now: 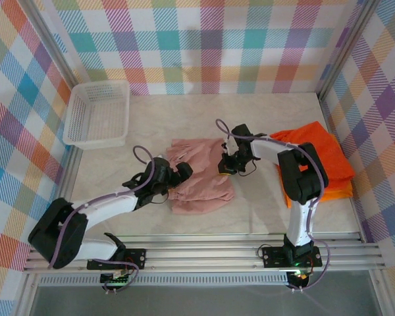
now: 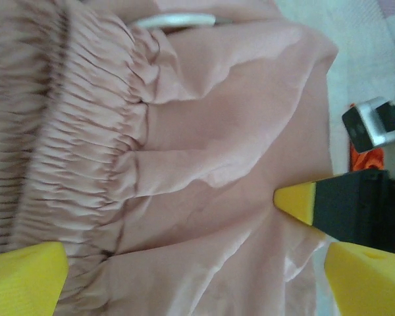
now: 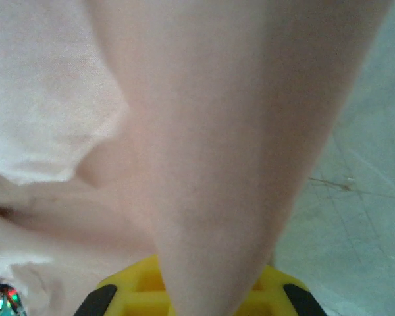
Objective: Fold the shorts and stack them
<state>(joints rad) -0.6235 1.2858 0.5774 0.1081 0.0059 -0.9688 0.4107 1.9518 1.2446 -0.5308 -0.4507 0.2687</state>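
Folding: right hand (image 1: 226, 166) clenches pink shorts (image 1: 199, 189) at 3 o'clock, left hand (image 1: 179, 176) released; next, likely fold toward 9.

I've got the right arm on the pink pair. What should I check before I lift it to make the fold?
1. Right gripper shut on the pink shorts: ok. In the right wrist view, cloth runs up from between its fingers.
2. Left gripper holding the other side: not ok. Its jaws are open over the cloth near the waistband.
3. Only the wanted layer pinched: cannot tell.
4. Orange shorts not caught in the grip: ok. They lie off to the right.
5. Basket out of the way: ok. It sits at the far left corner.
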